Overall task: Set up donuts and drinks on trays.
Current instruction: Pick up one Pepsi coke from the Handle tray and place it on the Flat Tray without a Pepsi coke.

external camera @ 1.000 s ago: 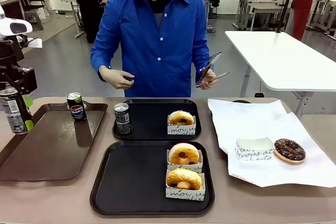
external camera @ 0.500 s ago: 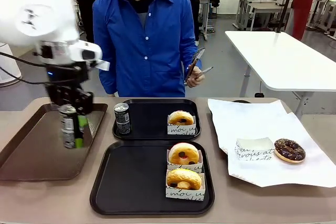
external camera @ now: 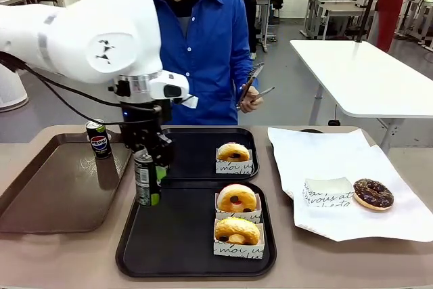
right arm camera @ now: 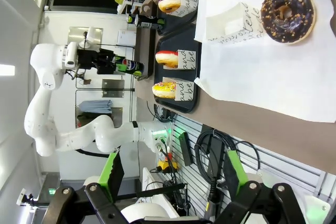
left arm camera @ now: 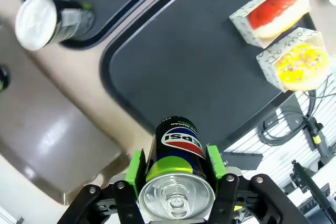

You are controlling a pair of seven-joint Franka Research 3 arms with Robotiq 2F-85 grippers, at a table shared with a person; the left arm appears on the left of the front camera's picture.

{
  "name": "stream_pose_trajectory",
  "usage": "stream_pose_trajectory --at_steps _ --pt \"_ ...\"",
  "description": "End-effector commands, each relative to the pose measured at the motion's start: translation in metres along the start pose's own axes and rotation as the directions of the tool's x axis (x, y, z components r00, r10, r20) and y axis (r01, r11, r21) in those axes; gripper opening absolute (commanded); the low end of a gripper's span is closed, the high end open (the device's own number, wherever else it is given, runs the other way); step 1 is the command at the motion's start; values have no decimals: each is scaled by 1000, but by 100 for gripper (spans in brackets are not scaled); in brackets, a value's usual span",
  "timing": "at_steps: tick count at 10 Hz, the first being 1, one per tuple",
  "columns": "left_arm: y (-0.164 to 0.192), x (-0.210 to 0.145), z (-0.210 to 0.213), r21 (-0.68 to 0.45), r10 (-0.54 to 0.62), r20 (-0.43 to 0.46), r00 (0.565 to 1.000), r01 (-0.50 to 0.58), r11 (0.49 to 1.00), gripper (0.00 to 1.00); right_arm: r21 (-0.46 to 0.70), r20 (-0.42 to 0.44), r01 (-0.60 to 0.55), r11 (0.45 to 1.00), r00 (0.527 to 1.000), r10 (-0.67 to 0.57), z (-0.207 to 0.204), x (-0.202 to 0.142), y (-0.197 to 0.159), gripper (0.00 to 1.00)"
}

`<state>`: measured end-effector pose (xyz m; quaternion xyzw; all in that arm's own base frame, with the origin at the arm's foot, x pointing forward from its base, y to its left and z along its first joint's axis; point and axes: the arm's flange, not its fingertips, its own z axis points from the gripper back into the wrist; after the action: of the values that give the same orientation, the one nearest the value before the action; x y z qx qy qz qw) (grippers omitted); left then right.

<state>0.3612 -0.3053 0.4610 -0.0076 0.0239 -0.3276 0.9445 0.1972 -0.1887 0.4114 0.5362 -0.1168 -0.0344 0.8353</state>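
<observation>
Can (external camera: 144,179) with a blue-and-red logo, clamped upright between the green pads of the left end effector (left arm camera: 176,167), hangs over the left edge of the near black tray (external camera: 169,248), which carries two sleeved donuts (external camera: 237,216). Right end effector (right arm camera: 170,174) stands with its fingers spread apart, holding nothing, off the surface (external camera: 325,262).

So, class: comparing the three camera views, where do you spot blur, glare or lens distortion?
Front view: sharp, evenly lit, soft sheen on the brown tray. Left wrist view: the can in the left end effector is crisp, while the black tray edges bow. Right wrist view: rolled sideways, wide-angle stretch, chocolate donut sharp.
</observation>
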Motion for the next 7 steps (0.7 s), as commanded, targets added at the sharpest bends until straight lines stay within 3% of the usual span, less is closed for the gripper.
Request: stream_pose_trajectory --at_steps 1,3,7 --pt "-11 16 -7 -42 -32 -14 999 31 999 58 30 18 -17 999 1000 16 -1 2 2 100" --pt "-17 24 -15 -49 -74 -4 997 74 996 58 30 18 -17 999 1000 16 -1 2 2 100" --pt "-17 23 -24 -30 -52 -30 998 51 998 58 30 18 -17 999 1000 16 -1 2 2 100"
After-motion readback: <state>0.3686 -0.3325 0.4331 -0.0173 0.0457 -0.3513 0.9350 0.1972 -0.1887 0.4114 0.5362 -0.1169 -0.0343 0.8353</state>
